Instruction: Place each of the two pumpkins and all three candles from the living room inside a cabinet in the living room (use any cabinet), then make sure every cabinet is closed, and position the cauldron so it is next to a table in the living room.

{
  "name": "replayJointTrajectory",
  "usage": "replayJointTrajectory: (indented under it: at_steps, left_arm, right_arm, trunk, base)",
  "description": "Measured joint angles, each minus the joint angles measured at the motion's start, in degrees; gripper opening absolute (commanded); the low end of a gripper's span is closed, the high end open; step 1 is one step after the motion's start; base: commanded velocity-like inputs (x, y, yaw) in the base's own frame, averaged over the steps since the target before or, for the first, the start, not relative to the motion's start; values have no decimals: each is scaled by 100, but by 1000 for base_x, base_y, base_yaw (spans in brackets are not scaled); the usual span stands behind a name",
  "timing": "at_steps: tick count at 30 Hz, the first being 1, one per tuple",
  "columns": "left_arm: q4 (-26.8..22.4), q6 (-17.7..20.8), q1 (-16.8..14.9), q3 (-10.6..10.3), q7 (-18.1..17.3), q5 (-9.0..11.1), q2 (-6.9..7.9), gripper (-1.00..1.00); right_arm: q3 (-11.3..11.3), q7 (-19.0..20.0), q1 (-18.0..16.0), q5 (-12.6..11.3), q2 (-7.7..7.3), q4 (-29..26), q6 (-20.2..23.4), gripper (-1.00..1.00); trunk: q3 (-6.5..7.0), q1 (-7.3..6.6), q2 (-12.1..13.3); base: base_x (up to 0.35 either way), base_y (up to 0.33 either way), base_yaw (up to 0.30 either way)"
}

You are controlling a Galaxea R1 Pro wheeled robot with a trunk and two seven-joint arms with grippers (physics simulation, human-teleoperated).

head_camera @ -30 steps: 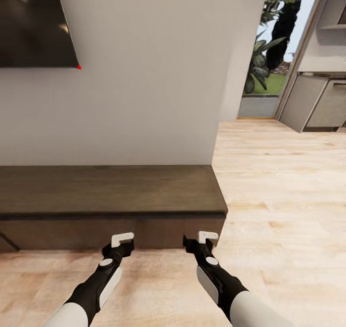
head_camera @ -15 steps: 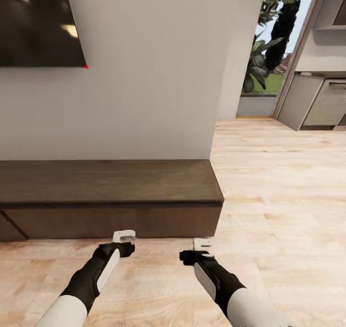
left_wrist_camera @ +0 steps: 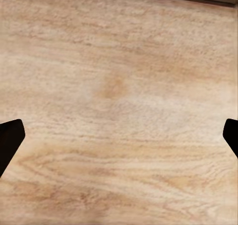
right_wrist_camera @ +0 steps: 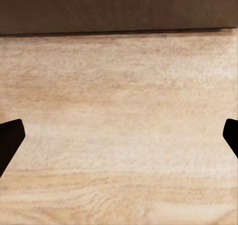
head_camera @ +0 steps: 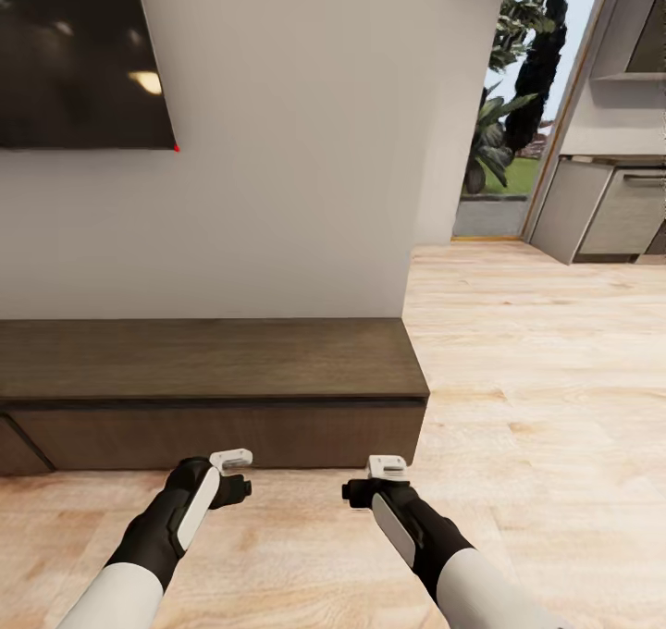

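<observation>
The cabinet [head_camera: 203,361] is the long, low dark-brown unit against the white wall, and its right drawer front [head_camera: 222,435] looks shut. My left gripper [head_camera: 231,467] and right gripper [head_camera: 387,470] hover over the plank floor just in front of it. In each wrist view, the left gripper [left_wrist_camera: 119,135] and the right gripper [right_wrist_camera: 119,135] show dark fingertips far apart at the picture's edges, open with nothing between them. The cabinet's base [right_wrist_camera: 119,9] runs along one side of the right wrist view. The pumpkins, candles, cauldron and table are out of view.
A wall TV [head_camera: 74,55] hangs above the cabinet's left part. Light wood floor [head_camera: 536,379] stretches to the right past the cabinet's end, toward a glass door with plants [head_camera: 499,139] and grey kitchen units [head_camera: 610,213].
The whole view has shifted, so the camera moved. Both grippers now sit a little further back from the cabinet front, over the floor.
</observation>
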Motion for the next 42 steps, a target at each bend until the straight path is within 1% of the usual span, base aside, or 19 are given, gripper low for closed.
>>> replayJointTrajectory:
  at_steps: [2, 3, 4, 6, 13, 17, 18, 21, 25, 27, 29, 31, 32, 34, 36, 37, 39, 42]
  left_arm:
    - [1, 6, -1, 1, 2, 2, 0, 100]
    - [2, 7, -4, 1, 3, 3, 1, 100]
    - [2, 12, -9, 1, 4, 3, 9, 100]
    - [2, 15, -10, 1, 4, 4, 10, 100]
    - [15, 19, -10, -6, 5, 4, 17, 100]
    - [49, 13, -10, -7, 12, 4, 14, 100]
    - [120, 9, -10, -7, 12, 4, 13, 100]
    - [454, -24, -10, -8, 13, -1, 18, 100]
    - [974, -133, -8, -23, -2, -14, 20, 100]
    - [1104, -260, 0, -26, -3, -18, 23, 100]
    - [1319, -556, 21, -27, -4, -21, 29, 100]
    - [1697, -899, 34, -26, -4, -22, 34, 100]
    - [2021, -1186, 39, -23, -4, -22, 36, 100]
    - [2415, -1599, 41, -24, 0, -26, 37, 100]
    - [2735, -1917, 43, -26, 3, -30, 46, 100]
    - [2837, -1984, 42, -31, 3, -31, 64, 100]
    - [2988, -2103, 43, -38, 4, -33, 96, 100]
    - [3283, -2565, 43, -35, 1, -26, 140, 100]
  right_arm:
    - [-72, 0, 1, 0, -3, -106, 184, 100]
    - [-149, 0, 2, 1, -6, -147, 270, 100]
    - [-369, -2, 1, 2, -5, -209, 478, 100]
    - [-412, -1, 1, 0, -5, -223, 583, 100]
    - [-450, -3, 4, 0, -5, -236, 796, 100]
    - [-455, -5, 6, 4, -30, -230, 952, 100]
    - [-454, -9, 4, 10, -24, -232, 1004, 100]
    - [-456, -12, 12, 9, -67, -235, 1210, 100]
    - [-459, -2, 85, 9, -101, -232, 1350, 100]
    - [-453, -4, 98, 9, -105, -229, 1366, 100]
    - [-448, -3, 95, 8, -107, -229, 1368, 100]
    - [-445, -5, 106, 8, -108, -228, 1364, 100]
    - [-448, -11, 139, 8, -108, -228, 1342, 100]
    - [-450, -15, 186, 5, -107, -226, 1304, 100]
    - [-454, -17, 219, 1, -110, -192, 1268, 100]
    - [-458, -16, 248, 1, -116, -177, 1259, 100]
    - [-464, -15, 367, 7, -192, -176, 1145, 100]
    - [-468, -12, 573, 5, -308, -167, 749, 100]
  trunk:
    - [44, -5, 3]
    - [66, -8, 4]
    - [89, -10, 5]
    - [133, -15, 8]
    - [288, -33, 17]
    - [377, -44, 23]
    - [399, -46, 24]
    - [465, -54, 28]
    - [538, -136, 178]
    - [574, -180, 258]
    - [610, -224, 339]
    - [646, -268, 419]
    - [663, -290, 459]
    - [699, -334, 539]
    - [735, -378, 619]
    - [753, -400, 659]
    - [789, -444, 740]
    - [843, -510, 860]
  base:
    - [0, 0, 0]
    - [-114, 0, 0]
    - [-165, 0, 0]
    - [-143, 0, 0]
    - [-25, 0, 0]
    - [-1, 0, 0]
    - [0, 0, 0]
    - [0, 0, 0]
    - [0, 0, 0]
    - [0, 0, 0]
    - [0, 0, 0]
    - [0, 0, 0]
    - [0, 0, 0]
    - [0, 0, 0]
    - [0, 0, 0]
    - [0, 0, 0]
    - [0, 0, 0]
    - [0, 0, 0]
